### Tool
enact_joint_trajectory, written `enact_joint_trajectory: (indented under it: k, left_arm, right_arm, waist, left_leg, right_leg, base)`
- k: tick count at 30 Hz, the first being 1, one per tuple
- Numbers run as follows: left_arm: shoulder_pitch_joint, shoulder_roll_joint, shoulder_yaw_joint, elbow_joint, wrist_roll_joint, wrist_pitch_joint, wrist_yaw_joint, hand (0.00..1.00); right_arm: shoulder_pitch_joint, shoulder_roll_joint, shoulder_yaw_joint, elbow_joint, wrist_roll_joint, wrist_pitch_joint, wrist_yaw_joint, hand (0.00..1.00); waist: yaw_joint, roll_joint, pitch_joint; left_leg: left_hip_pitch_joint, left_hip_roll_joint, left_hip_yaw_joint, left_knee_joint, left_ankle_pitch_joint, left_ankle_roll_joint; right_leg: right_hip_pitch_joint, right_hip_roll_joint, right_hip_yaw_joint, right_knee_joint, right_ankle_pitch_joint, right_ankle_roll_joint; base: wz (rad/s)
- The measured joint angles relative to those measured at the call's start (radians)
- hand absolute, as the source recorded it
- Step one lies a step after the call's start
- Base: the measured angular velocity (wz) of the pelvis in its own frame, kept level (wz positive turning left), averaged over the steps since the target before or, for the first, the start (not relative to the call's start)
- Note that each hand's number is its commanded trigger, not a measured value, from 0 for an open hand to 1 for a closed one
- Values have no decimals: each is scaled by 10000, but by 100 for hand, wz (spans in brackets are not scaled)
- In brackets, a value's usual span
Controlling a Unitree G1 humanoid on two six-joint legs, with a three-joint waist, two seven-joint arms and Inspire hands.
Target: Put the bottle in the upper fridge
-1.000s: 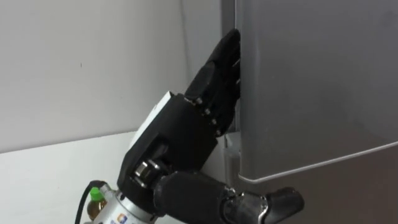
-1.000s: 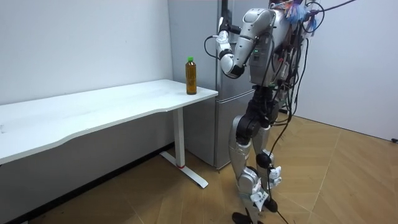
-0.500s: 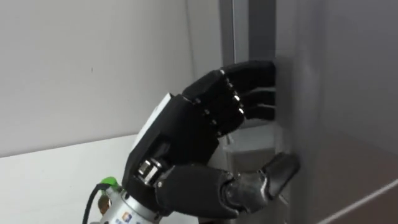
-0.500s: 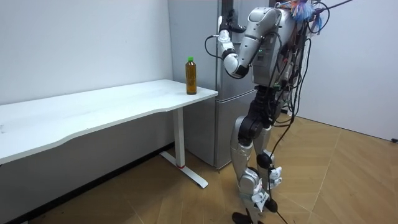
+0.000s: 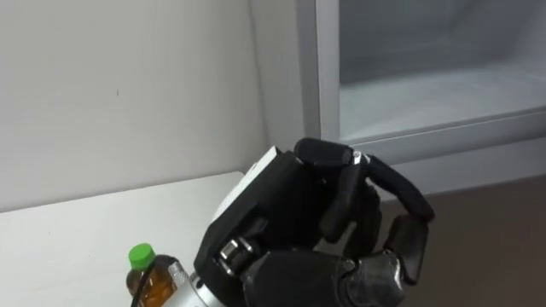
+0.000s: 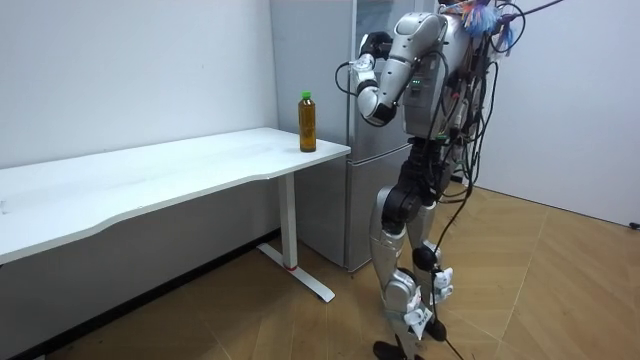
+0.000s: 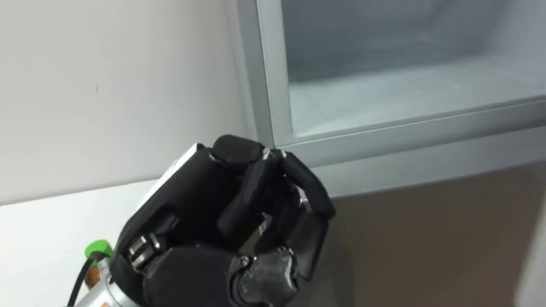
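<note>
I am reading the upper fridge compartment as standing open just above my empty, curled-fingered left hand, so I am planning a reach down-left for the green-capped bottle sitting on the white table.

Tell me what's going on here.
The robot stands at the fridge, beside the white table. Its left hand, fingers curled and holding nothing, is raised before the upper compartment, which stands open with a shelf showing. The green-capped bottle stands on the table, not yet picked up.
</note>
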Motion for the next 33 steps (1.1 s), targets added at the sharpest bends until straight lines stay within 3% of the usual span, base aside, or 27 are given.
enact_joint_trajectory:
  k: [18, 24, 33]
  left_arm:
    - [-65, 4, -45, 34, 9, 12, -181, 0]
    - [-65, 0, -46, 98, 6, 199, -278, 0]
    - [-104, 15, -321, 98, 7, 174, -499, 0]
  right_arm:
    - [1, -1, -7, -10, -4, 0, 11, 0]
    - [12, -1, -9, -12, 1, 6, 88, 0]
    - [-21, 44, -28, 15, 146, -10, 372, 0]
  waist:
    - [-38, 6, -9]
    - [-37, -29, -17]
    - [-519, -112, -43]
  left_leg:
    - [42, 55, 234, 6, 0, -1]
    - [167, 131, 510, -39, 0, -1]
    - [160, 160, 630, -49, 0, -2]
  right_leg:
    - [-81, 27, 234, 57, 6, -8]
    - [-100, 46, 464, 67, 8, -11]
    - [-121, 70, 593, 53, 25, -27]
  base:
    - [-3]
    - [-12]
    - [-3]
